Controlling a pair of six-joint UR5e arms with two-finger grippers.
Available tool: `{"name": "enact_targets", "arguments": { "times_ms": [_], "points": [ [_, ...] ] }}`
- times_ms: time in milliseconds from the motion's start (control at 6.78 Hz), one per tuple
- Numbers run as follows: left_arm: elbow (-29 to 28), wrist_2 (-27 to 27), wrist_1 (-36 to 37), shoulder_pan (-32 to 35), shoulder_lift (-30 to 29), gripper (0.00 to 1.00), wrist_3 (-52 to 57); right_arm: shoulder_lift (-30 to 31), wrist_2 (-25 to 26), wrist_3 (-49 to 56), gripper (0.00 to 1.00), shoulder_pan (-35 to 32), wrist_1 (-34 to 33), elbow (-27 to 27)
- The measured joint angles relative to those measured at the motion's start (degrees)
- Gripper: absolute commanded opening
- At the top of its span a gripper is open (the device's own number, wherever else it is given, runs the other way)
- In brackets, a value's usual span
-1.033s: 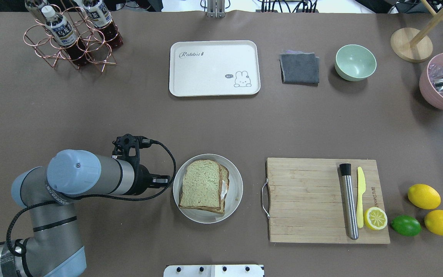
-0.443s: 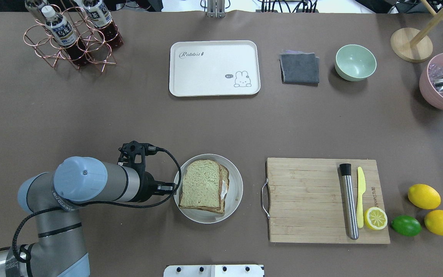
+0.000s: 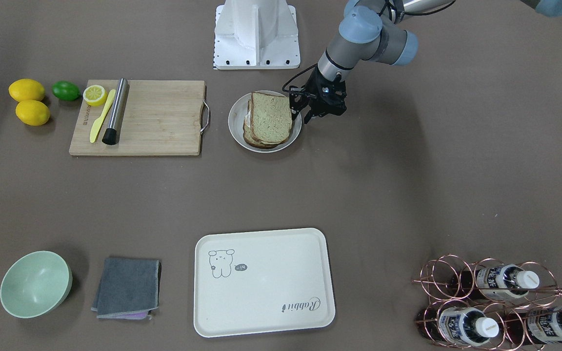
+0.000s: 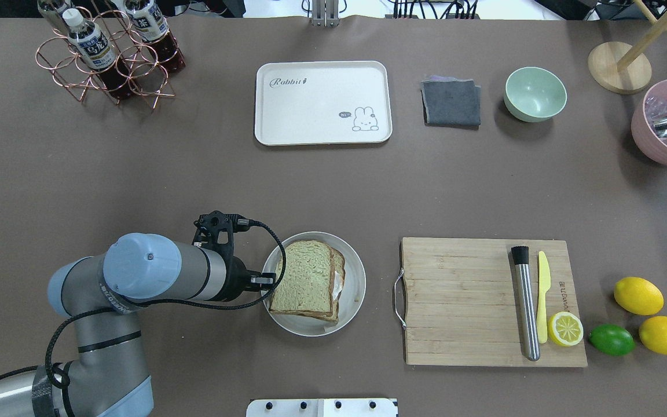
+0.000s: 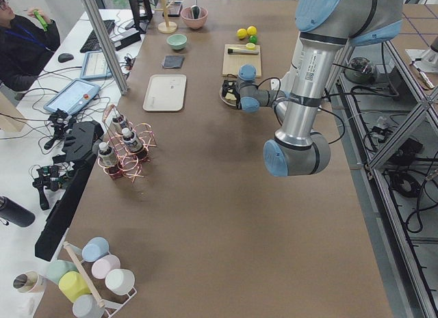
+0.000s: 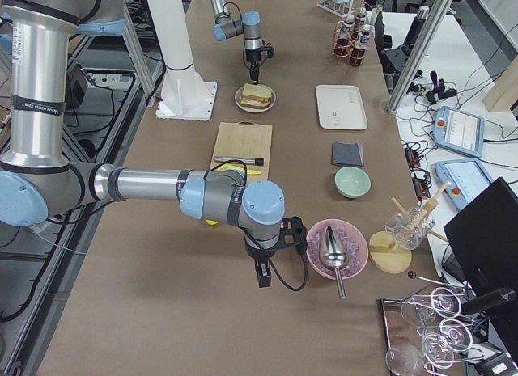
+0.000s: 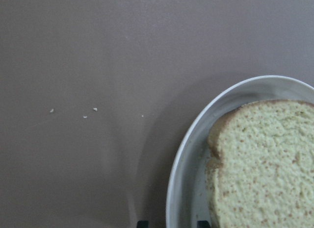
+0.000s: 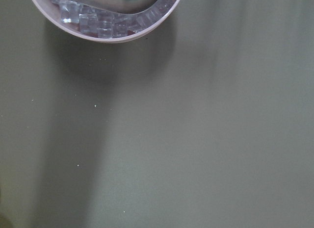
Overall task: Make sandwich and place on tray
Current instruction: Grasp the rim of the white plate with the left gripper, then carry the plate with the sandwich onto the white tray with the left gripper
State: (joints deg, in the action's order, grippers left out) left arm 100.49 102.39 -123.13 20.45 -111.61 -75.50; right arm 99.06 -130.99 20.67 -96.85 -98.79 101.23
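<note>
overhead exterior puts your left claw low at the left edge of the plate. the sandwich lies on that plate on the near side. the tray sits well apart on the far side of the table with nothing on it. the sandwich looks built, so the step in hand reads as the pickup.

watch what the claw is lined up on. in the left wrist view the two dark fingertips sit apart at the bottom edge, with the plate's rim running up between them. one tip is outside the plate and the other is in the gap between rim and bread. close from there and you'd likely pinch the plate, not the sandwich. lift then, and the whole plate comes up, or it tips and the stack slides.

the top slice also sits shifted left of the lower one, with white egg showing at the right side, so the layers look loose. a one-sided squeeze could push the top slice off, or let the egg slip out on the carry across to the tray.

the left claw is partly open and holds nothing. you can't tell whether a tip touches the rim. the right claw hangs near the pink bowl at the right end. it's wide open.
</note>
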Motion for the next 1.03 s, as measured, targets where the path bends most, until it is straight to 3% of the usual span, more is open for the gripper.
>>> {"name": "enact_targets", "arguments": {
  "times_ms": [295, 738, 1033],
  "points": [
    [-0.6, 0.0, 0.0, 0.0, -0.3, 0.00, 0.0, 0.0, 0.0, 0.0, 1.00, 0.0, 0.0, -0.1],
    [-0.4, 0.5, 0.0, 0.7, -0.3, 0.00, 0.2, -0.1, -0.1, 0.0, 1.00, 0.0, 0.1, -0.3],
    [-0.3, 5.5, 0.0, 5.8, -0.7, 0.00, 3.2, 0.1, 0.0, 0.0, 1.00, 0.0, 0.3, -0.3]
  ]
}}
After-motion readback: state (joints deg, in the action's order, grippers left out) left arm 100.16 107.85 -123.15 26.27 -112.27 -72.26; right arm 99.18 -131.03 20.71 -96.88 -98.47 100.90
